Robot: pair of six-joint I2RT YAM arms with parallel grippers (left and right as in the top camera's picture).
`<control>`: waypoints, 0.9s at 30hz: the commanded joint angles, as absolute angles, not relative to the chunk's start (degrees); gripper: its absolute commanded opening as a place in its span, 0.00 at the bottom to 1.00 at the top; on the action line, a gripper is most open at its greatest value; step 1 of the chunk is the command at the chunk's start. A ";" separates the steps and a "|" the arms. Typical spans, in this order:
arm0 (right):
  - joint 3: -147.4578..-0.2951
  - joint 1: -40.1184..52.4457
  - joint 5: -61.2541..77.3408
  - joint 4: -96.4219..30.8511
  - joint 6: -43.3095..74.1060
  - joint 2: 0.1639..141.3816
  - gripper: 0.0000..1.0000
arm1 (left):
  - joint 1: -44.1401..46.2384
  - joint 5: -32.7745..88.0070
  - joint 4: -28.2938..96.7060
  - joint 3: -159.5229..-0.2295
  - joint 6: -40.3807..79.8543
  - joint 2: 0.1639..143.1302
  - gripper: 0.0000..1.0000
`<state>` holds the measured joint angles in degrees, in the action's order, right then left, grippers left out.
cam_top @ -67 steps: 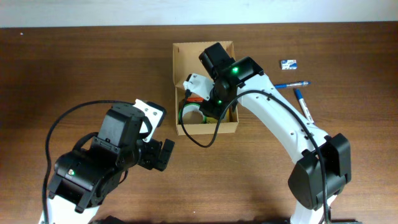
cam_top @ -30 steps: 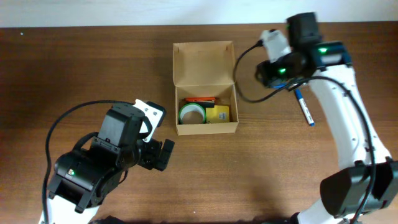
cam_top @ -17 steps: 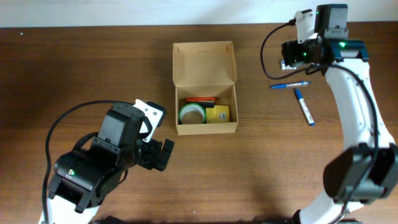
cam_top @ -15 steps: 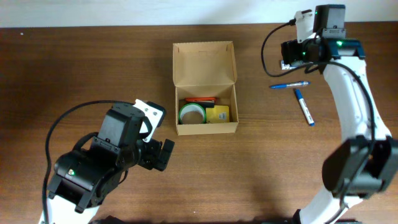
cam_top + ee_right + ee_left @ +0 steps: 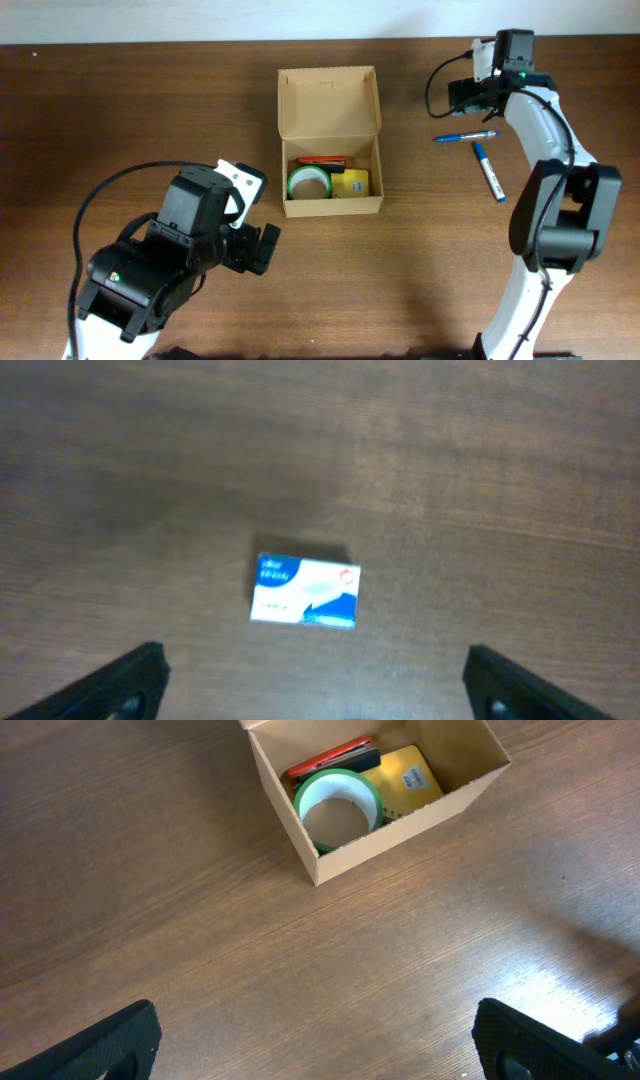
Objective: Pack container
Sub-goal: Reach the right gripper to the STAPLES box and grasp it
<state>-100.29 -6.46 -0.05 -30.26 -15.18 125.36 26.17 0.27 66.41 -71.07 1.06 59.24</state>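
The container [image 5: 330, 140] is a brown cardboard box with its lid flap [image 5: 328, 100] folded back. Inside lie a green tape roll [image 5: 310, 182], a yellow pad [image 5: 352, 183] and a red item [image 5: 322, 160]. In the left wrist view the container [image 5: 330, 870] shows the same tape roll [image 5: 337, 808]. My right gripper [image 5: 470, 96] hangs open at the far right. Its wrist view has a small blue-and-white box [image 5: 305, 592] on the wood just ahead of the open right gripper [image 5: 320, 690]. My left gripper [image 5: 258, 248] is open and empty, below and left of the container; the left gripper [image 5: 315, 1050] frames bare wood.
A blue pen [image 5: 465, 136] and a blue marker [image 5: 489, 171] lie on the table [image 5: 150, 110] right of the container, just below my right gripper. My left arm's bulk fills the lower left corner.
My right arm swung from beside the container to the far right and opened its jaws above the small blue-and-white box. The left arm stayed still.
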 commanded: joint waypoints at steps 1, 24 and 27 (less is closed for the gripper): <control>-101.21 -6.83 -0.69 -28.21 -15.16 127.00 1.00 | 26.09 1.13 66.26 -72.10 0.14 58.52 1.00; -101.21 -6.85 0.84 -22.52 -14.28 135.46 0.99 | 26.09 1.13 66.26 -72.10 0.14 58.52 1.00; -101.21 -6.83 1.69 -22.17 -13.39 135.83 0.99 | 26.09 1.13 66.26 -72.10 0.14 58.52 1.00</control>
<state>-100.29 -6.57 0.47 -22.39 -14.74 134.21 26.17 0.27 66.41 -71.07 1.06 59.22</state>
